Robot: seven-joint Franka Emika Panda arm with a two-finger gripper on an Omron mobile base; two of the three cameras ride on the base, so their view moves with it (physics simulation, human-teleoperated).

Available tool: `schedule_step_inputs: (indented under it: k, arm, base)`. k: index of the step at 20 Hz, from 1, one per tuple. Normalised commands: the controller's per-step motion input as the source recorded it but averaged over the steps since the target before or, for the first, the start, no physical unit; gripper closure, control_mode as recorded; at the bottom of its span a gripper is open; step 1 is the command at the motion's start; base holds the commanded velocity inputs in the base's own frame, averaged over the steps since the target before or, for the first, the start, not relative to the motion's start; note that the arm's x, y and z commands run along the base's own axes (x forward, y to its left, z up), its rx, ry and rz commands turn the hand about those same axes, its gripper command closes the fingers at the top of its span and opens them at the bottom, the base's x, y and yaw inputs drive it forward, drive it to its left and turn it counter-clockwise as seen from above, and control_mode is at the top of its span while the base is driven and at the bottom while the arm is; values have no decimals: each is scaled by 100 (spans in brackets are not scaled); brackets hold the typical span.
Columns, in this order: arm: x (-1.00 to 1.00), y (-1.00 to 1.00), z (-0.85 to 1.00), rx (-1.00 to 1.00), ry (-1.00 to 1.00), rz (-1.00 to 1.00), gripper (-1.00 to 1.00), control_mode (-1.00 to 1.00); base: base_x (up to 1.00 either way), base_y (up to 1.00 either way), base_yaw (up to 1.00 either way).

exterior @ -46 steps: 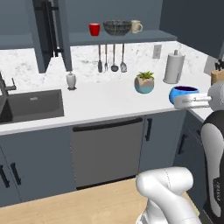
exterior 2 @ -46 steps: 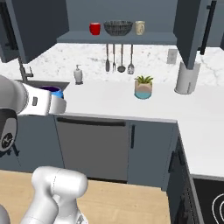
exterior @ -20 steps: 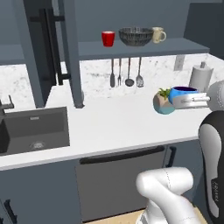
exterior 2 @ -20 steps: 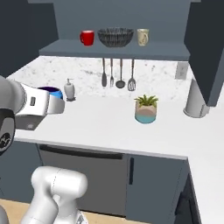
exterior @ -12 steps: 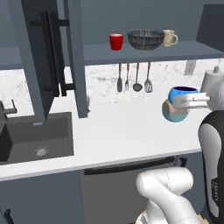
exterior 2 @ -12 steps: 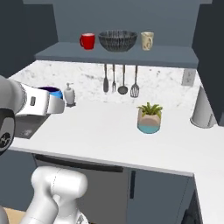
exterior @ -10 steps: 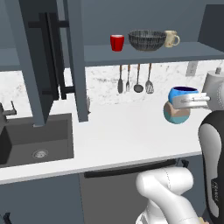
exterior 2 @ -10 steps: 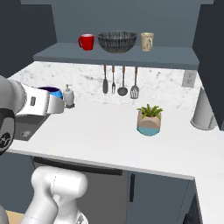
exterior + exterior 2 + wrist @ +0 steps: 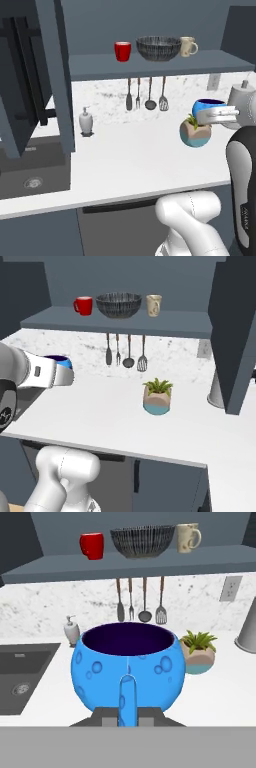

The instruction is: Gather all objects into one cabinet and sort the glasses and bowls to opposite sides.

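Observation:
My gripper (image 9: 127,714) is shut on the handle of the small blue mug (image 9: 127,662), holding it upright above the counter. The left base view shows the blue mug (image 9: 209,106) and gripper (image 9: 216,115) at the right, in front of the plant pot. From the right base, the blue mug (image 9: 60,360) peeks over the hand. On the cabinet shelf (image 9: 150,65) stand, left to right, the red cup (image 9: 122,51), the wide dark striped bowl (image 9: 158,48) and the beige mug (image 9: 188,46). The same row appears ahead of the hand: red cup (image 9: 92,545), dark bowl (image 9: 142,540), mug (image 9: 187,537).
The cabinet door (image 9: 55,75) hangs open at the left. A teal plant pot (image 9: 157,397), a white soap dispenser (image 9: 86,121) and a paper towel roll (image 9: 217,388) stand on the counter. Utensils (image 9: 140,602) hang under the shelf. A sink (image 9: 25,667) lies left.
The whole picture has shifted because the base has driven; the shelf and counter now look closer. The blue mug stays in my shut gripper.

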Motion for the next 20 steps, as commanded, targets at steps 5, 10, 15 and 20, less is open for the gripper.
schedule_step_inputs:
  k: [5,10,15,20]
  arm:
    - [0,0,0,0,0,0,100,100]
    - [0,0,0,0,0,0,100,100]
    - [0,0,0,0,0,0,100,100]
    - [0,0,0,0,0,0,100,100]
  base:
    - [25,-25,-2]
    - [34,0,-1]
    - [38,0,-3]
    - [42,6,-1]
